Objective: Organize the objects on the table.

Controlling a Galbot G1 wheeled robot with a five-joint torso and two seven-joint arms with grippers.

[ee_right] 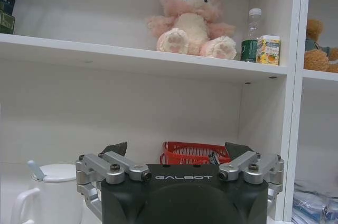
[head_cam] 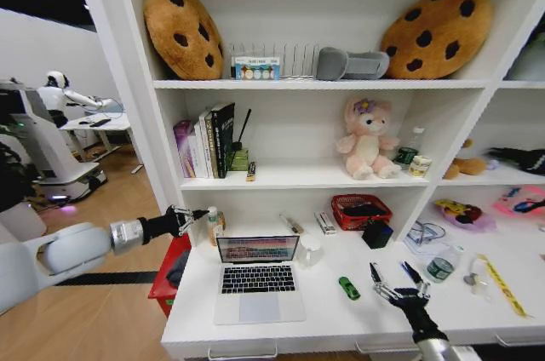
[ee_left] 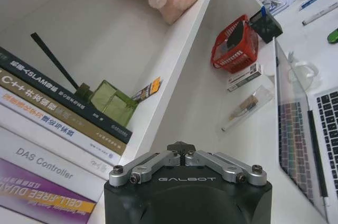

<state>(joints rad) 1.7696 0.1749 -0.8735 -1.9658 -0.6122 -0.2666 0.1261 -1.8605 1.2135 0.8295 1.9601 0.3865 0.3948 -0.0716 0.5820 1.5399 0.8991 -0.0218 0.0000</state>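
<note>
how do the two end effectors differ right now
The left end effector is shut, fingers folded together, while the right end effector is open with fingers spread. The left one hangs beside the table's left end, by the laptop lid; the right one hovers over the table's front right, near the green toy car. Both are empty and hold nothing.

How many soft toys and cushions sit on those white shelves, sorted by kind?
Round brown cookie-shaped cushions: 2
Pink plush bear: 1
Brown plush toy, partly hidden by the shelf divider: 1
Total: 4
</note>
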